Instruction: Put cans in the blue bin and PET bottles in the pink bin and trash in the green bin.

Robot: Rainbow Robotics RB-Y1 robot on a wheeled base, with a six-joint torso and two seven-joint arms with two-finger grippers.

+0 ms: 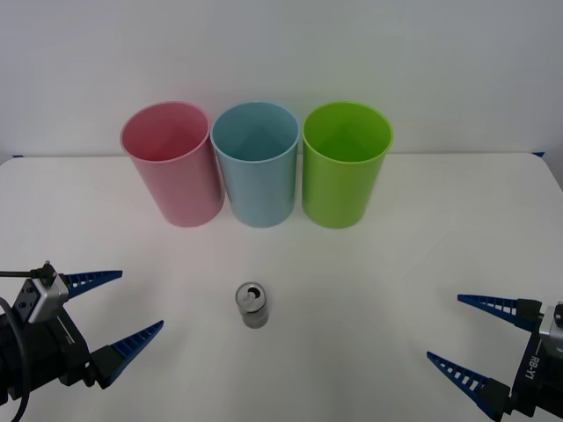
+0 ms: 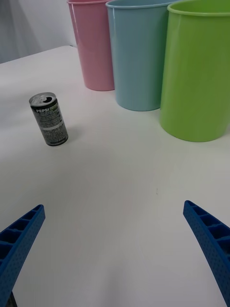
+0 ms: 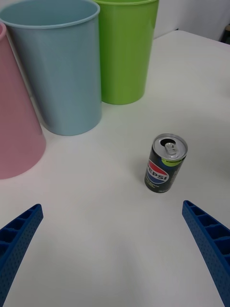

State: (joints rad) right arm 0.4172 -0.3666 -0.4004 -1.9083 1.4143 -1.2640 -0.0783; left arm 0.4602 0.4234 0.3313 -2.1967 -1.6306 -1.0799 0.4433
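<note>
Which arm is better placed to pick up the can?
Left, probably. The can stands upright in front of the blue bin, slightly nearer the open left pincer than the open right pincer; its path looks unobstructed.

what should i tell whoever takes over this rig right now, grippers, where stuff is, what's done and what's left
Left gripper: open, holding nothing, raised at the table's near left.
Right gripper: open, holding nothing, raised at the near right.
Can: upright on the white table, opened top, between the two grippers and in front of the bins, touching nothing.
Bins: a row at the back, upright; pink bin on the left, blue bin in the middle, green bin on the right.
Done: nothing sorted yet.
Left: pick up the can and drop it in the blue bin. It looks slightly closer to the left gripper.
</note>
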